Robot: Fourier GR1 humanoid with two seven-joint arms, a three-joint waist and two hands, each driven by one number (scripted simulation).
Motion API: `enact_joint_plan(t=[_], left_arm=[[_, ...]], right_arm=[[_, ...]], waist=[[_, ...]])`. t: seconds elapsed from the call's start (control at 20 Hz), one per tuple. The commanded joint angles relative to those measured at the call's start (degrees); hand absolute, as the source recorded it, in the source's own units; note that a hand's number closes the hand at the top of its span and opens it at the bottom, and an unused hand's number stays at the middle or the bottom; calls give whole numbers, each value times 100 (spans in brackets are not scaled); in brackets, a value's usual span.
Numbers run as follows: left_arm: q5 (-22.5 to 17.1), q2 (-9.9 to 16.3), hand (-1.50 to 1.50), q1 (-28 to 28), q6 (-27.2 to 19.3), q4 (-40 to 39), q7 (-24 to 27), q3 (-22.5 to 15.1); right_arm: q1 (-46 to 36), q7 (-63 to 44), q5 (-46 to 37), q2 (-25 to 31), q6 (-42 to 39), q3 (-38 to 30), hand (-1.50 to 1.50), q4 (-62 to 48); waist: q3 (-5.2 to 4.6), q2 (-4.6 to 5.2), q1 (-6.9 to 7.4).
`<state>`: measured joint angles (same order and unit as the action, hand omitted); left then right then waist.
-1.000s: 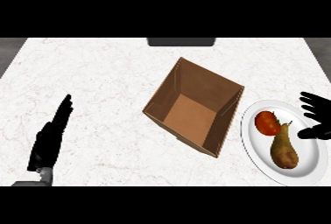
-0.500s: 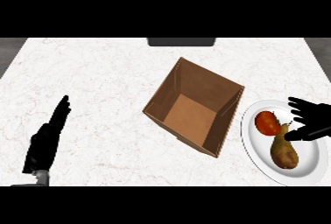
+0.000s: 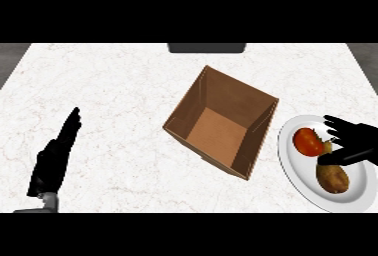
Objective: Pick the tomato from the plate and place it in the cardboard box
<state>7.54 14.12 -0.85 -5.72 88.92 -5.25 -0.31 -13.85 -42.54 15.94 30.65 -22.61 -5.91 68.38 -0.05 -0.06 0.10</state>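
While the round red tomato lies on the white round plate at the right, the black right hand hovers beside it, fingers closing on the pear; the open brown cardboard box waits, so everything is left.

You will find nothing to read here: no words, labels, brand marks, numbers or signs stand on anything in the head view. The brown open-topped cardboard box shows you only plain walls and a plain floor, the round white plate carries no print on its rim, and the white marbled counter top bears only its grey veining. The dark rectangular block at the counter's far edge is unmarked too.
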Motion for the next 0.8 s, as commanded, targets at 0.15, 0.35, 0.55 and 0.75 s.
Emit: enact_joint_plan(t=[0.15, 0.35, 0.55, 0.75], left_arm=[[259, -317, 0, -154, 23, -240, 458, 5], [194, -199, 0, 224, 186, -40, -165, 216], [279, -203, 0, -85, 258, 500, -350, 183], [199, -151, 0, -27, 372, 82, -15, 402]], right_arm=[[-61, 2, -250, -199, -160, -266, -150, -78], [242, -384, -337, -580, 236, -161, -150, 683], [-197, -16, -672, -648, 162, -212, -150, -169], [-474, 151, -722, -649, -23, -300, -150, -605]], waist=[[5, 4, -2], [4, 0, -19], [6, 3, 16], [6, 10, 23]])
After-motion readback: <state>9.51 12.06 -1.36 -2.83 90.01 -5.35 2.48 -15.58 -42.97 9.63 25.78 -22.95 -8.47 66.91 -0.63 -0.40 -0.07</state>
